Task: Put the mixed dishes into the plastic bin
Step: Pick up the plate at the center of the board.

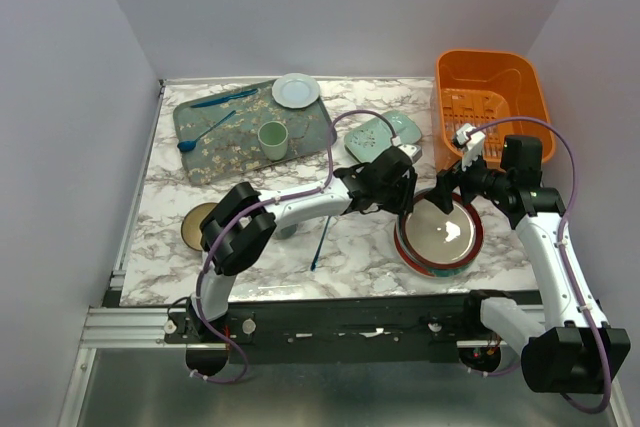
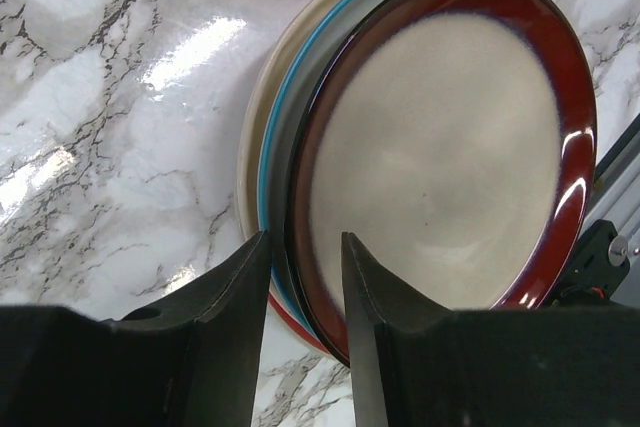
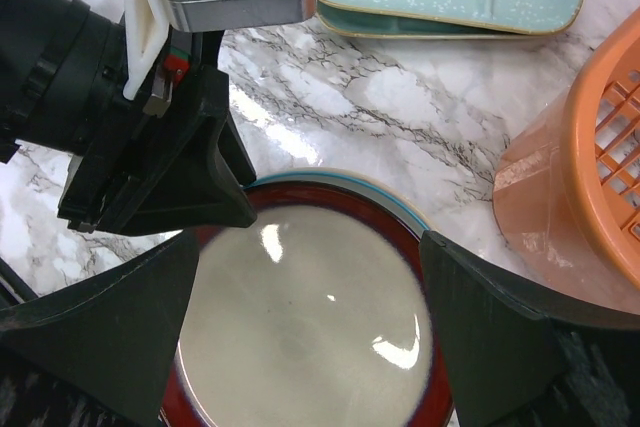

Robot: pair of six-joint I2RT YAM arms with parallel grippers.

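Red-rimmed plate (image 1: pixel 440 230) lies topmost on a stack of plates at 4 o'clock on the marble table (image 1: pixel 360 259). Plastic bin (image 1: pixel 520 72) stands at 1 o'clock from the stack, apart from it. Pale-green divided dish (image 1: pixel 385 132) lies at 11 o'clock from the stack.

Left gripper (image 2: pixel 305 242) straddles the plate's 10 o'clock rim, one finger inside and one outside. Whether the pads press the rim cannot be told.

Right gripper (image 3: pixel 310 247) hangs over the plate with its fingers spread wide, holding nothing.
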